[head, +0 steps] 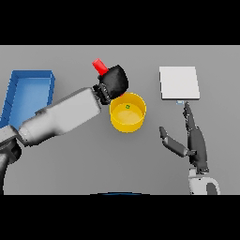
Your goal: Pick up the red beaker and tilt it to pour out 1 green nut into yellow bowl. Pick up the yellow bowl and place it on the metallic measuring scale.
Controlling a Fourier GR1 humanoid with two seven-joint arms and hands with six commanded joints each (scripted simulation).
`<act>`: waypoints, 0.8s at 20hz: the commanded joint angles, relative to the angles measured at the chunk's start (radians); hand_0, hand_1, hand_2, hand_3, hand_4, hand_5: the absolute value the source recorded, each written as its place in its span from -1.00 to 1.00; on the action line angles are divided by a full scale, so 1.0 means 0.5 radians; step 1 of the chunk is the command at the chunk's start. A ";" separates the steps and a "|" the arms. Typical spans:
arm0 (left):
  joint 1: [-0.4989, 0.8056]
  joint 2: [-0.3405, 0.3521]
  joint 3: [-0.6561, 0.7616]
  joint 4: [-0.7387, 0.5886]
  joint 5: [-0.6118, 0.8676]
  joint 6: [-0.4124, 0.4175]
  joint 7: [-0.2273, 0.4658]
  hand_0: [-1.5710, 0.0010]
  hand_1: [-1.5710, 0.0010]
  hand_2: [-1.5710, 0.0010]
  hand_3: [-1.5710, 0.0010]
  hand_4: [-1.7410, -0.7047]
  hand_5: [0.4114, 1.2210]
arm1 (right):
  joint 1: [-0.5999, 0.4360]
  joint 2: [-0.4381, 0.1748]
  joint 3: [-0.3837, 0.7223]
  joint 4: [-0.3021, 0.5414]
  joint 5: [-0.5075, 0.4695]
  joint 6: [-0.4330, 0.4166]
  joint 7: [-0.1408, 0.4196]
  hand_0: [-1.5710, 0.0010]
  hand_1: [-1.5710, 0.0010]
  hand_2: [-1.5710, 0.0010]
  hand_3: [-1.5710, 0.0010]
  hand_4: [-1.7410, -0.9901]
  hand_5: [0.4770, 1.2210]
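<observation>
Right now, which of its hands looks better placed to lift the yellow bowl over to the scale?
Probably the right hand: open, empty, between the yellow bowl and the scale. The left hand is busy gripping the red beaker.

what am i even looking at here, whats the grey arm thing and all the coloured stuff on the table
This is one picture taken from a humanoid robot's head, looking down at the grey table in front of it. The big white and grey arm coming in from the left is the robot's left arm. Its dark left hand is curled round a red beaker, held tilted just beside and above a yellow bowl. A small green nut already lies inside the bowl. On the right, the right hand rests idle with fingers straight, holding nothing. Above it sits a flat pale square, the measuring scale. At the far left is a blue tray with raised walls; nothing shows in the part of it that is in view.
</observation>
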 commanded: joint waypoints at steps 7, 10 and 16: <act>-0.222 -0.086 -0.239 0.186 -0.110 -0.064 -0.129 -1.00 -1.00 -1.00 -1.00 -0.99 1.00 | -0.008 -0.003 0.001 0.006 0.052 -0.045 -0.030 1.00 1.00 1.00 1.00 0.40 -0.70; -0.280 -0.079 -0.347 0.226 -0.159 -0.007 -0.207 -1.00 -1.00 -1.00 -1.00 -0.99 1.00 | 0.009 -0.010 0.014 -0.009 0.060 -0.035 -0.066 1.00 1.00 1.00 1.00 0.42 -0.69; -0.511 -0.004 -0.329 0.246 -0.099 0.005 -0.290 -1.00 -1.00 -1.00 -1.00 -0.98 1.00 | -0.017 -0.001 0.003 0.018 0.080 -0.069 -0.037 1.00 1.00 1.00 1.00 0.42 -0.69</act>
